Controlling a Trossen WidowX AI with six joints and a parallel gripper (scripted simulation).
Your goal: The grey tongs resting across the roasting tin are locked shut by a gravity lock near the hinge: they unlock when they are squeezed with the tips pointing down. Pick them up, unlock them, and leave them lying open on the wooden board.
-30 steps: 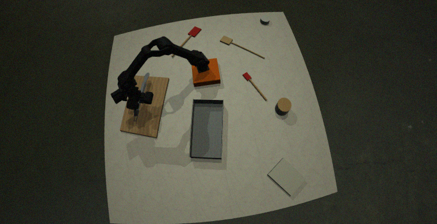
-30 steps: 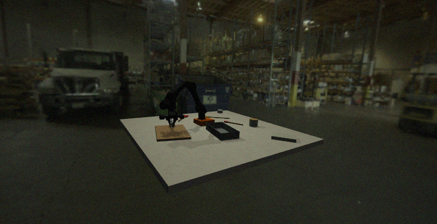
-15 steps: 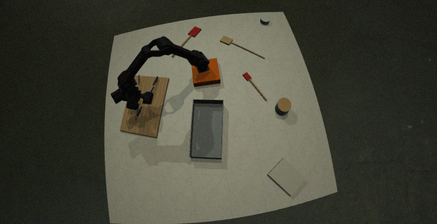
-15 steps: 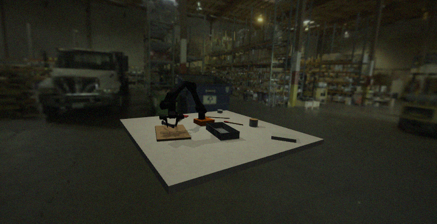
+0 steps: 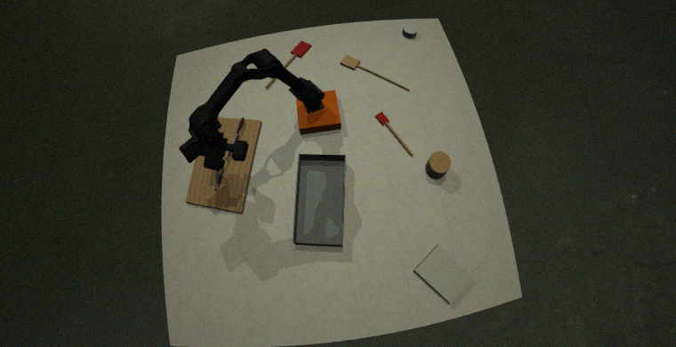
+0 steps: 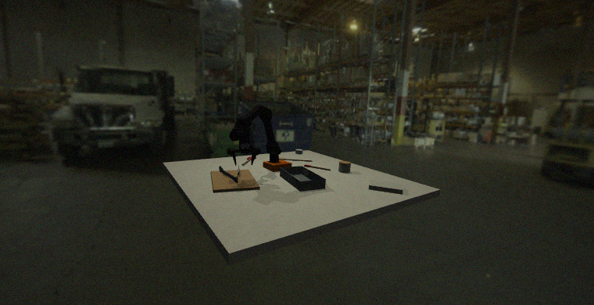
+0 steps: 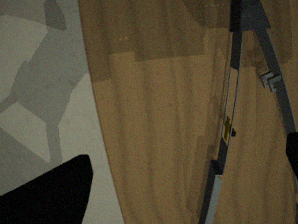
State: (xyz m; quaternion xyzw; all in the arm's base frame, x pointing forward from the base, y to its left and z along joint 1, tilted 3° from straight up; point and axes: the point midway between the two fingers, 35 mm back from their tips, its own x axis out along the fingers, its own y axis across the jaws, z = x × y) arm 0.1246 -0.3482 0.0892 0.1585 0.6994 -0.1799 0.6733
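The grey tongs rest on the wooden board. Their two arms meet at one end and spread into a V, as the exterior view and the wrist view show. My gripper is wide open, with nothing held between its fingers. It hangs above the tongs and the board. In the top view the arm hides the tongs' middle and my fingertips. The grey roasting tin stands beside the board with nothing across it.
The orange base stands behind the tin. Two red-headed spatulas, a wooden one, a cylinder with a wooden top, a pale slab and a small disc lie farther off.
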